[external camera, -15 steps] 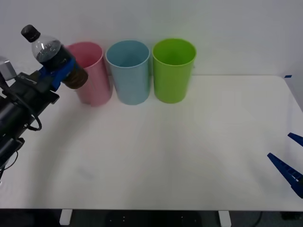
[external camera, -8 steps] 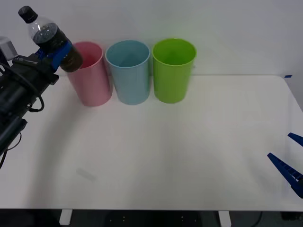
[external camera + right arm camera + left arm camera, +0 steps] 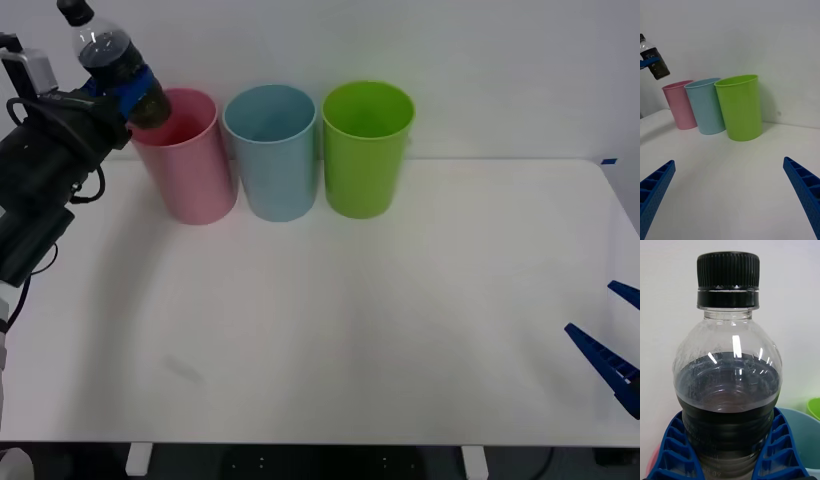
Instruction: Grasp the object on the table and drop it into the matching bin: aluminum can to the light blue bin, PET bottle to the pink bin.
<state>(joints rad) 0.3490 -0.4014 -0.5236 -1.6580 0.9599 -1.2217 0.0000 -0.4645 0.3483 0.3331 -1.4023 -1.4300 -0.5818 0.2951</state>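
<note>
The left gripper (image 3: pixel 125 88) holds the PET bottle (image 3: pixel 113 62) in the air, its blue fingers (image 3: pixel 779 450) closed around the dark lower body (black cap tilted up and away from the bins). The bottle's base hangs over the near-left rim of the pink bin (image 3: pixel 190 160), which stands on the white table (image 3: pixel 400 320) beside the light blue bin (image 3: pixel 272 152) and a green bin (image 3: pixel 366 150). The right gripper (image 3: pixel 730 195) waits well above the table's right edge, fingers spread wide and empty.

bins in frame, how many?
3, in a row at the table's back: pink bin on the robot's left, light blue bin in the middle, green bin on the right. None look hidden.
</note>
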